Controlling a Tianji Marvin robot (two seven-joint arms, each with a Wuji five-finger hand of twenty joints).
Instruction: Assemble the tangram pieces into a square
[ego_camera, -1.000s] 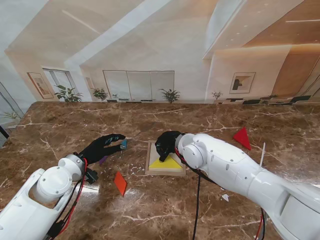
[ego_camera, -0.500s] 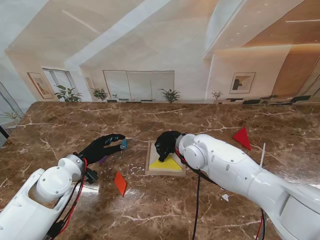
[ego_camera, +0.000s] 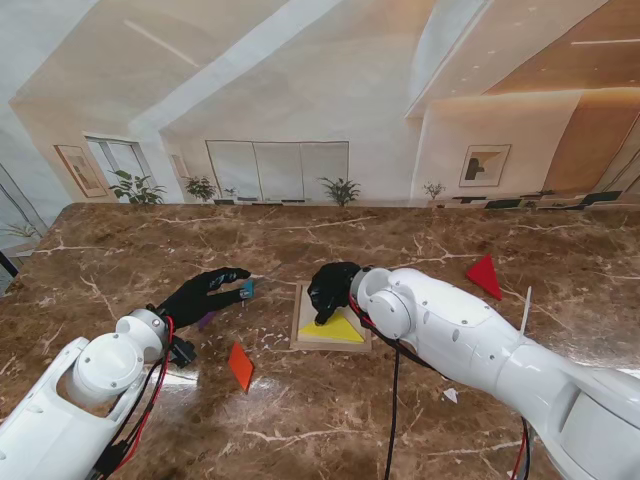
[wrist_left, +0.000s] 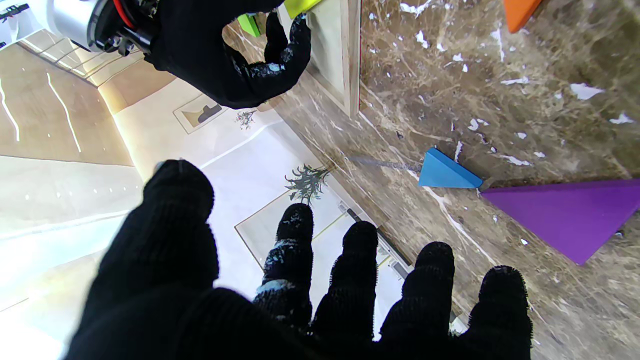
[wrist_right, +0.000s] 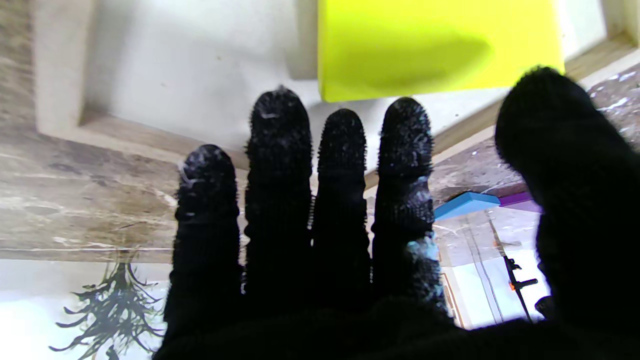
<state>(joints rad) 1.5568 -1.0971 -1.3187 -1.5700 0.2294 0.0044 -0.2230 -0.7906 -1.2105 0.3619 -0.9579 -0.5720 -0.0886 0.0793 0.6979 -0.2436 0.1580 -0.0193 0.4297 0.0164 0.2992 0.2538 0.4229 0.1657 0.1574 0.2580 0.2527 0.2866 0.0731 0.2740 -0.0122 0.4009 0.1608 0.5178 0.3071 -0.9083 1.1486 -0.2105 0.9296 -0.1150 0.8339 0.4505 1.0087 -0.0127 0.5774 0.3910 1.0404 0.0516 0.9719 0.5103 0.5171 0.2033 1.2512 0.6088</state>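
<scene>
A shallow wooden tray lies mid-table with a yellow triangle in it. My right hand hovers over the tray's far part, fingers curled and part open, holding nothing; the yellow piece lies just past them. A green piece shows behind that hand; I cannot tell whether they touch. My left hand is open, fingertips short of a small blue triangle. Beside it lies a purple triangle, largely hidden under the hand in the stand view.
An orange piece lies on the marble nearer to me, between my left arm and the tray. A red triangle sits far to the right, with a thin white stick nearby. A small white scrap lies by my right arm.
My right hand has crept slightly left over the tray, uncovering a little more of the yellow triangle. The left hand and loose pieces have not moved.
</scene>
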